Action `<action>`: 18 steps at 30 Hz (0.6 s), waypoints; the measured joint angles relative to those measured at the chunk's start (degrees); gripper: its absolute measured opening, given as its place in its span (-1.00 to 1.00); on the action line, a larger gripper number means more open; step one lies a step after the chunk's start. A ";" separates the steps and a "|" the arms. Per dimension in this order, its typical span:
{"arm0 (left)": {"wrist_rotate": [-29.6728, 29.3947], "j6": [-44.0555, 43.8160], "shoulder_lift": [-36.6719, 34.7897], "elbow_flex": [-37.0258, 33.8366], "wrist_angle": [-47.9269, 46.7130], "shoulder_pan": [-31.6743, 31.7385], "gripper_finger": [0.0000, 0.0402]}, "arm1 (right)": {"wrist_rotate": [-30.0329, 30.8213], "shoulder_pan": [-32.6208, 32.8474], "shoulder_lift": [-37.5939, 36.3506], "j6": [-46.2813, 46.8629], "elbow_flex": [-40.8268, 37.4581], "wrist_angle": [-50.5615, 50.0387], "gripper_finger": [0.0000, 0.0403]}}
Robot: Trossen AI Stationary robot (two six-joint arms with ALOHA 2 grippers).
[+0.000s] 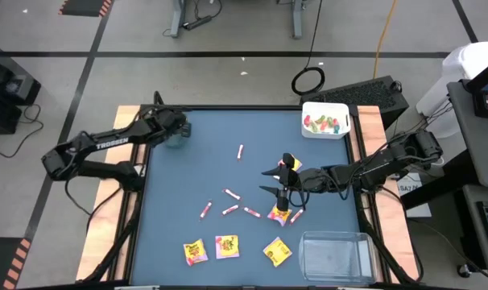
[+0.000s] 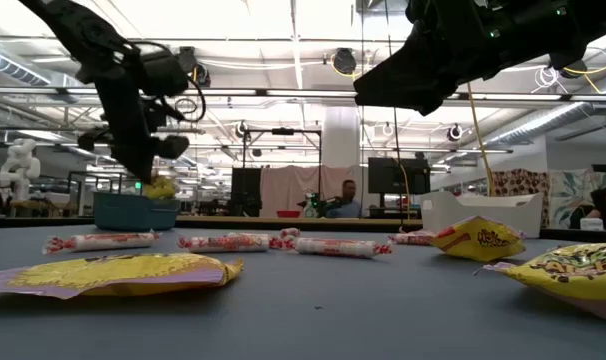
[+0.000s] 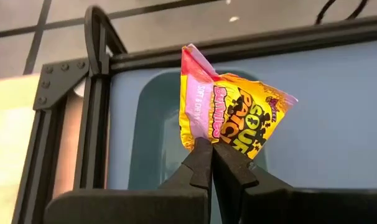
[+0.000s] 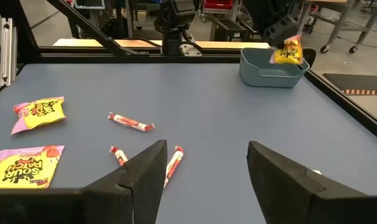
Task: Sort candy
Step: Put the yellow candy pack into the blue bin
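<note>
Candy lies scattered across your blue table (image 1: 188,185) from above: yellow packets (image 1: 216,248) along the near edge, pink-white sticks (image 1: 230,208) mid-table. Your right gripper (image 1: 274,180) hovers there, fingers apart, holding nothing. Low down, your left gripper (image 2: 143,165) hangs over the teal bin (image 2: 135,211). On the left wrist camera, its fingers are pinched tight on a yellow packet (image 3: 235,112) above that bin
</note>
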 joint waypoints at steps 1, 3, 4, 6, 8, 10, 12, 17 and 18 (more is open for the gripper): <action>-0.34 -0.16 1.17 0.00 0.03 0.01 -0.95 | -0.01 0.00 0.00 0.13 0.00 -0.02 0.05; -0.42 -0.16 3.53 0.00 0.29 0.01 -0.94 | -0.03 0.00 0.00 0.52 0.00 -0.04 0.05; -0.37 -0.11 4.62 0.00 0.83 0.01 -0.92 | -0.11 0.00 0.00 0.54 0.00 -0.04 0.05; -0.01 0.15 6.47 0.00 1.79 -0.04 -0.83 | -0.14 0.00 0.00 0.60 0.00 -0.04 0.05; 0.55 0.35 7.76 0.00 2.85 -0.06 -0.70 | -0.17 0.00 0.00 0.87 0.00 -0.04 0.05; 0.60 0.36 8.05 0.00 3.39 -0.05 -0.54 | -0.22 0.00 0.00 1.75 0.00 -0.35 0.05; 0.60 0.59 7.80 0.00 4.17 -0.06 -0.38 | 0.45 0.00 0.00 3.04 0.02 -2.09 0.05; 0.21 4.74 3.96 0.00 4.05 -0.06 -0.09 | 6.05 0.00 -0.15 9.60 0.02 -10.22 0.05; 0.20 5.47 2.80 0.00 4.10 -0.16 -0.05 | 6.45 -0.02 -0.31 10.96 0.02 -11.69 0.05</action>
